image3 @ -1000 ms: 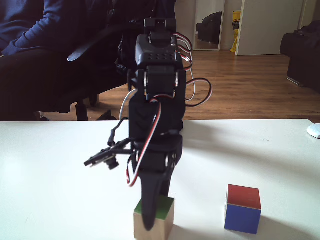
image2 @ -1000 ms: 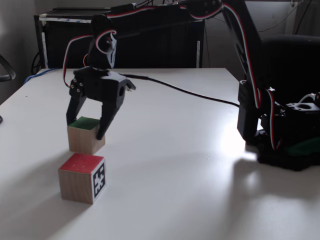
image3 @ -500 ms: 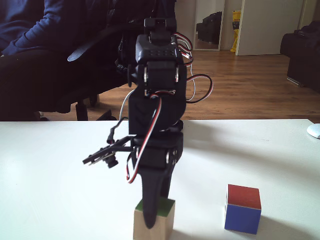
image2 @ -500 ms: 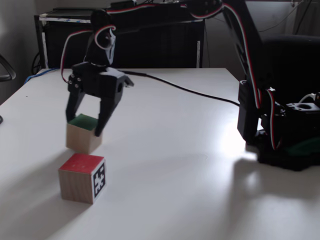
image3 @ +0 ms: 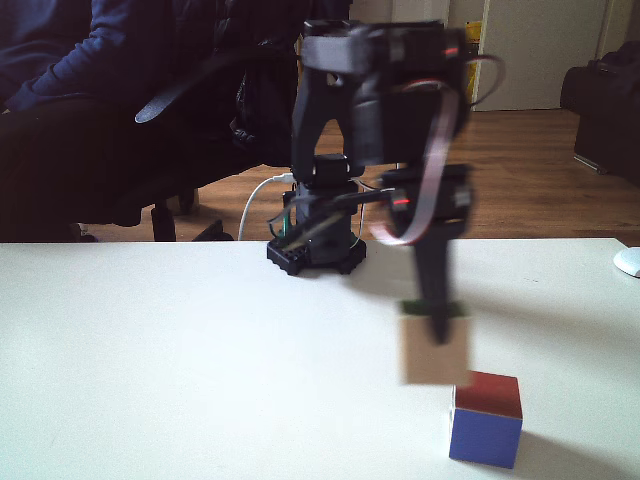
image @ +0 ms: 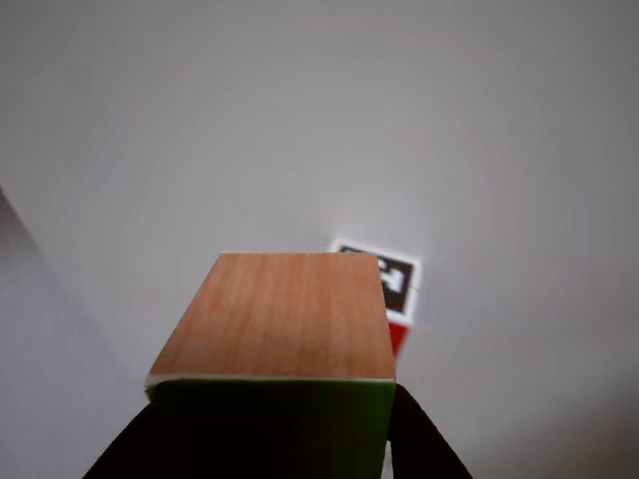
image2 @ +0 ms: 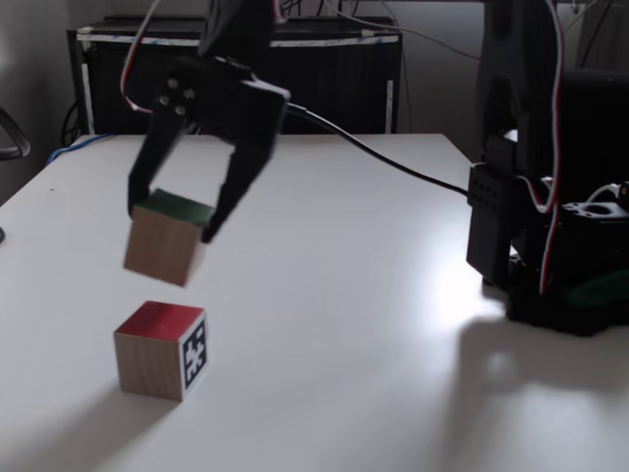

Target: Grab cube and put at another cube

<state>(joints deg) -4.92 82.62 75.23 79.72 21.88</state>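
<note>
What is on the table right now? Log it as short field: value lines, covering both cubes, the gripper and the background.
held object: wooden cube with green top, lifted clear of the table, motion-blurred
gripper: shut on the wooden cube, fingers down its two sides
second cube: red top, black-and-white marker on one side, resting on the white table
relation: wooden cube hangs just above and behind the marker cube in a fixed view; the two are apart
other face: marker cube shows a blue side in a fixed view
background: a seated person behind the table

White table point(image2: 344, 324); black cable point(image2: 383, 165) across it; office chair point(image3: 190, 110) behind.
</note>
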